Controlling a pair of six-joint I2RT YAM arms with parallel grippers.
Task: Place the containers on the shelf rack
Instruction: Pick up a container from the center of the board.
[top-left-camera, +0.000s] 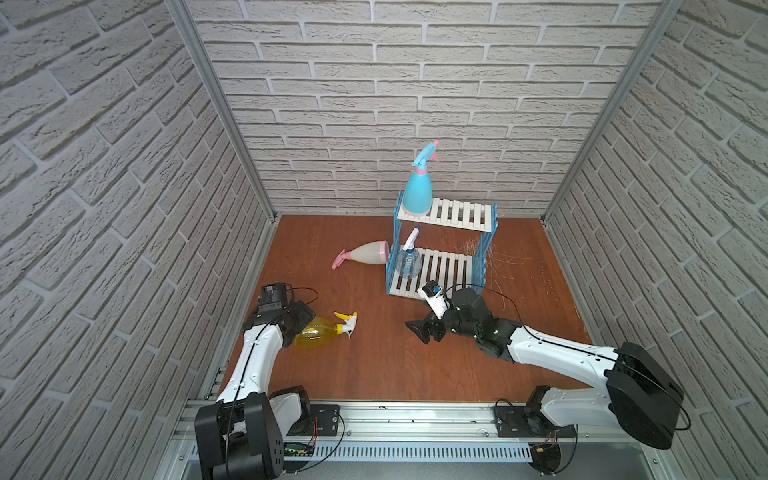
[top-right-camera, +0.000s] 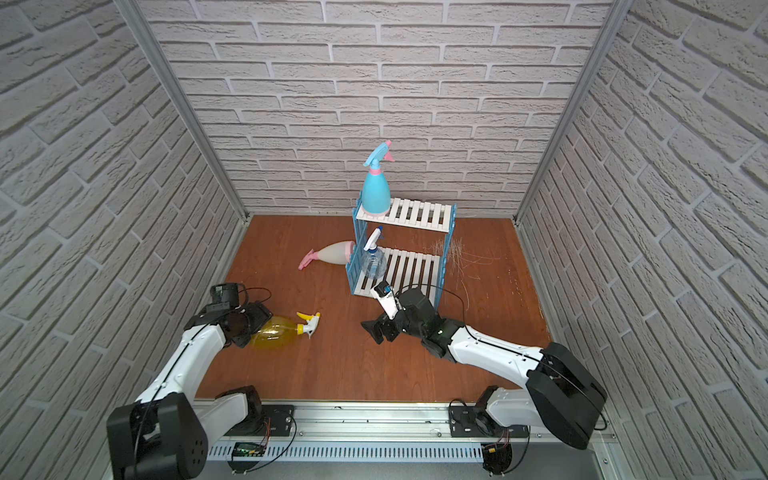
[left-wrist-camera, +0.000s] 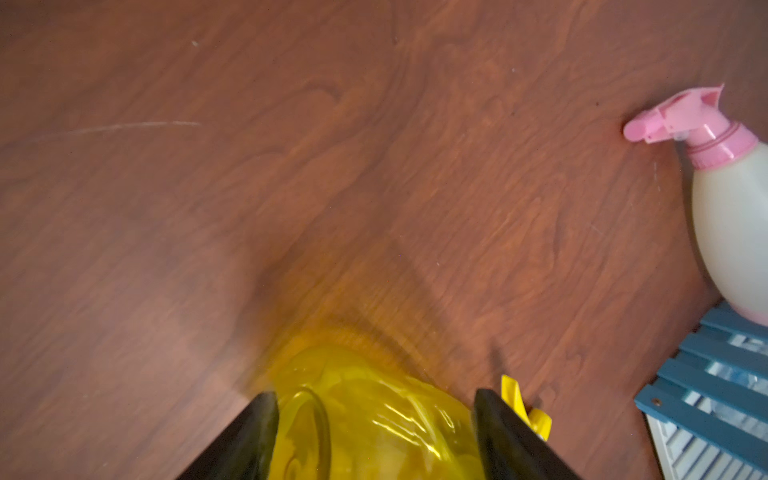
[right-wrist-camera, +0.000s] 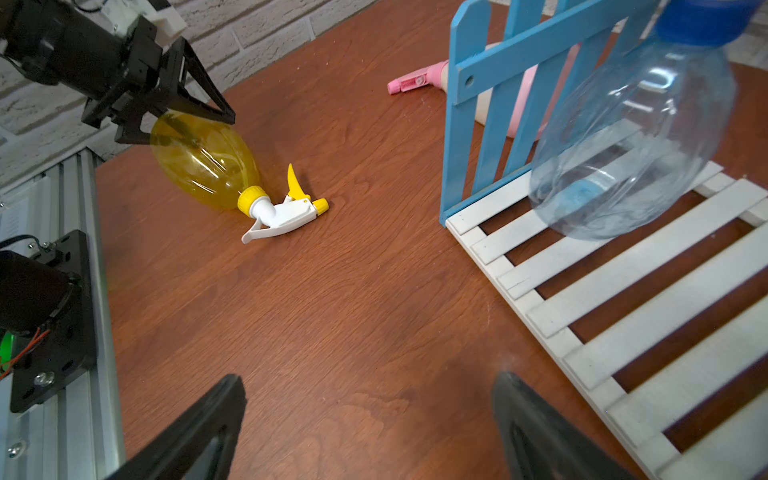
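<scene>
Left wrist view — left gripper (left-wrist-camera: 374, 395) straddles the base of the yellow bottle (left-wrist-camera: 374, 432), neck pointing away from it; pinched or not, cannot tell — right gripper (right-wrist-camera: 370, 380) gapes empty.

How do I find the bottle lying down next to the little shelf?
Find the blue-and-white shelf rack on the brown table. Right beside its blue side frame, a cream bottle lies on its side, base toward the rack. It alone has an all-pink trigger head; the other one lying down is the yellow bottle.
</scene>
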